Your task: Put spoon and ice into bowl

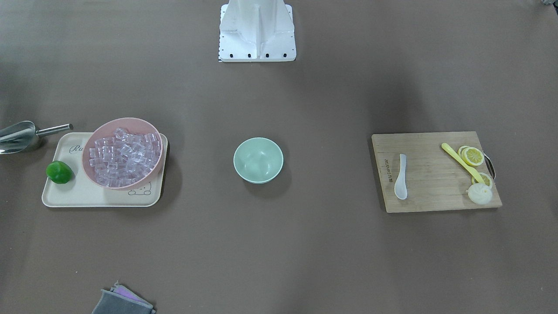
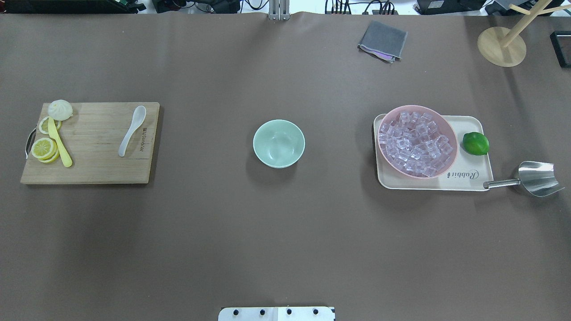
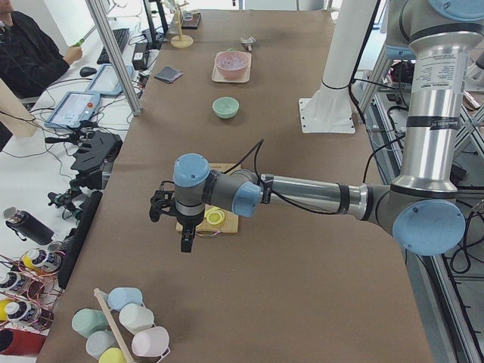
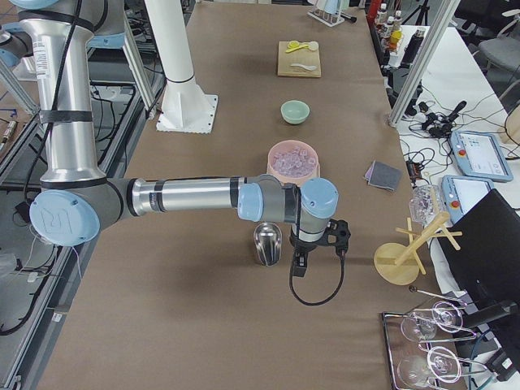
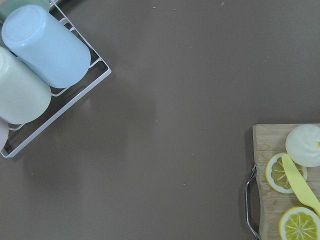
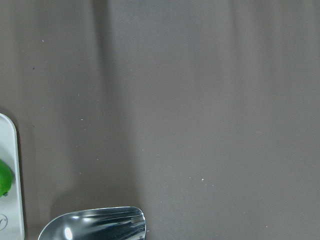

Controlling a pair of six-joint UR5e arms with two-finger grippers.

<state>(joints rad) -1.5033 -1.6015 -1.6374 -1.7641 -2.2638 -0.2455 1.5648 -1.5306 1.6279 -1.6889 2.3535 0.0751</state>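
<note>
The white spoon [image 1: 401, 176] lies on a wooden cutting board [image 1: 431, 192] on the robot's left side; it also shows in the overhead view [image 2: 131, 130]. The ice [image 1: 124, 152] fills a pink bowl [image 2: 446, 165] on a cream tray. The mint-green bowl [image 2: 279, 143] stands empty at the table's middle. My left gripper [image 3: 185, 240] hangs above the table's end, past the board. My right gripper [image 4: 297, 266] hangs beside the metal scoop [image 4: 266, 242]. Both show only in side views, so I cannot tell whether they are open or shut.
A yellow knife [image 2: 60, 142], lemon slices [image 2: 43, 148] and a bun [image 2: 60, 109] lie on the board. A lime [image 2: 475, 143] sits on the tray [image 2: 468, 183]. A grey cloth [image 2: 382, 41], a wooden stand [image 2: 502, 47] and a cup rack [image 5: 30, 75] stand around.
</note>
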